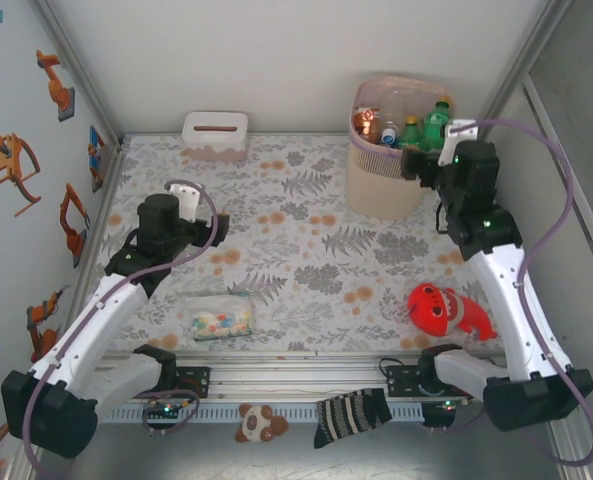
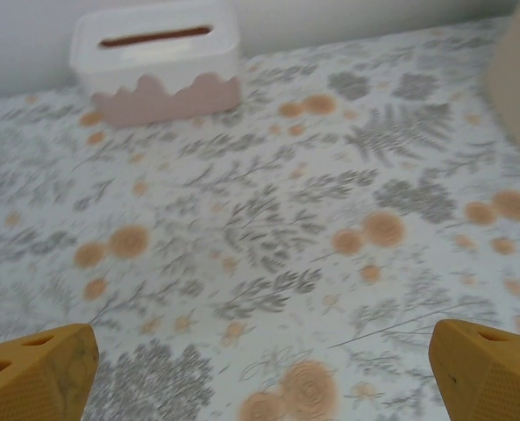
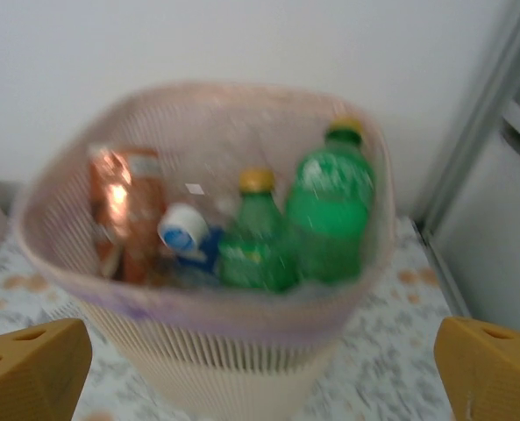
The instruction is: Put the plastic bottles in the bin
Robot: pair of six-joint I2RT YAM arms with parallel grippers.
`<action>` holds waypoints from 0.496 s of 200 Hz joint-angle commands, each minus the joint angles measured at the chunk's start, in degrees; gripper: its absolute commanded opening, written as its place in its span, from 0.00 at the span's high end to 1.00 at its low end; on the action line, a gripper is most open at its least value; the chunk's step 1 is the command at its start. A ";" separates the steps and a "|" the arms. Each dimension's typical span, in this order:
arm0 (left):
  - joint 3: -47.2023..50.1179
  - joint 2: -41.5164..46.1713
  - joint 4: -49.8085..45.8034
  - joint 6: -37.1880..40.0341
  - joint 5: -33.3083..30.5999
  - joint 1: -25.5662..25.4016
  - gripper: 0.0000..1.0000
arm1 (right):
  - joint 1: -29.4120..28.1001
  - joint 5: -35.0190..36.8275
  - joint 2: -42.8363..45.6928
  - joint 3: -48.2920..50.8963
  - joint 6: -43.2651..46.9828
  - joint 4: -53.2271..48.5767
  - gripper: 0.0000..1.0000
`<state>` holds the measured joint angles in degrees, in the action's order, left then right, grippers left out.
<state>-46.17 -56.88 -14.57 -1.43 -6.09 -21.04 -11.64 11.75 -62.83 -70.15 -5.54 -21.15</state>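
- A striped sock (image 1: 351, 415) and a small bear toy (image 1: 259, 423) lie at the near edge, between the arm bases
- On the floral worktop (image 1: 296, 240), a clear packet of coloured pieces (image 1: 216, 322) lies near the left and a red rounded toy (image 1: 446, 310) near the right
- The left arm (image 1: 106, 300) reaches over the left side; its jaws are released, yellow fingertips (image 2: 32, 373) spread wide over bare worktop with nothing between them
- The right arm (image 1: 506, 280) has its jaws just beside the right rim of the bin (image 1: 381, 185), released wide and gripping nothing
- The plastic bottles (image 3: 330, 210) sit inside the bin at the far right: two green, one orange-brown, one blue-capped
- A white tissue box (image 1: 215, 135) stands at the far wall
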 commanded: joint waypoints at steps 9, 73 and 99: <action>5.12 -0.72 3.70 -4.73 -8.54 4.22 0.04 | 0.14 7.37 4.43 10.70 0.01 0.71 0.01; 18.75 -9.45 28.51 0.02 -13.07 9.35 0.04 | 4.32 4.28 -0.72 40.27 2.90 34.18 0.01; 25.97 -15.38 48.39 3.37 -9.69 11.24 0.04 | 8.15 3.13 -9.13 45.93 1.07 49.39 0.01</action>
<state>-25.34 -68.23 12.14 -2.24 -17.21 -11.38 -6.42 16.34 -66.72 -27.46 -3.92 7.49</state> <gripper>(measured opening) 0.964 0.992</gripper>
